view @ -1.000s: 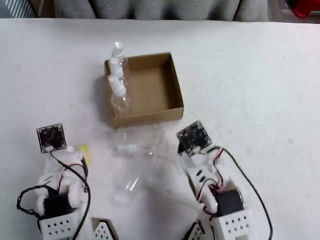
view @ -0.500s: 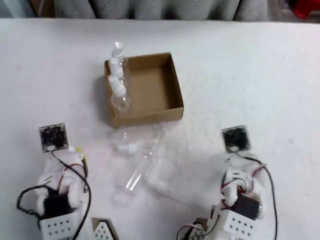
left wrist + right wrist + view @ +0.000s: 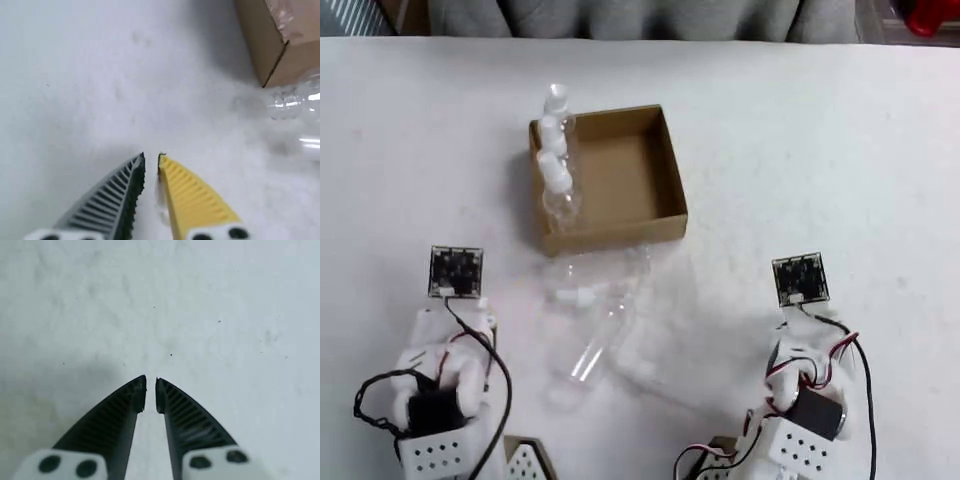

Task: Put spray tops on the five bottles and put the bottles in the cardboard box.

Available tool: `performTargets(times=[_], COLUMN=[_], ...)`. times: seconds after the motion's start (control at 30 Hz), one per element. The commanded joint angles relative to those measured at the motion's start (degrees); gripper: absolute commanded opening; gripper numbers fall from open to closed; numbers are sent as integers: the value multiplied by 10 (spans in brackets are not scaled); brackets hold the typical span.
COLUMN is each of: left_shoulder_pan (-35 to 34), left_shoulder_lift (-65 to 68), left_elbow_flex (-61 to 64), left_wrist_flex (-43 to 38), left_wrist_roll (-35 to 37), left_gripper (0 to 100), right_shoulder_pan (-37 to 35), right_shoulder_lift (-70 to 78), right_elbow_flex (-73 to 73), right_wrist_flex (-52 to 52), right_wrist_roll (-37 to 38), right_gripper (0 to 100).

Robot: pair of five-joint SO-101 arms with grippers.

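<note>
The cardboard box stands open at mid-table. Three clear bottles with white spray tops stand along its left wall. In front of the box, two clear bottles lie on the table; one shows a white spray top. The box corner and a lying bottle appear in the left wrist view. My left gripper, grey and yellow fingers, is shut over bare table left of the lying bottles. My right gripper, black fingers, is shut over bare table to their right.
Both arms sit at the near edge of the white table. Grey upholstery and a red object lie beyond the far edge. Bare table spreads right of the box.
The right arm swung away from the lying bottles to the right, and they shifted a little. The left arm's head moved slightly right and toward the box.
</note>
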Motion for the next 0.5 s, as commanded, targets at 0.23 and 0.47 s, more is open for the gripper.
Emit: performTargets(times=[0.23, 0.47], left_shoulder_pan=[64, 103], left_shoulder_lift=[0, 110], left_elbow_flex=[-314, -465], left_wrist_flex=[187, 263], left_wrist_roll=[-66, -67], left_gripper=[50, 53], right_shoulder_pan=[9, 9], right_shoulder_lift=[-2, -2], right_elbow_flex=[7, 7], right_wrist_flex=[9, 9], right_wrist_roll=[7, 7], right_gripper=[18, 18])
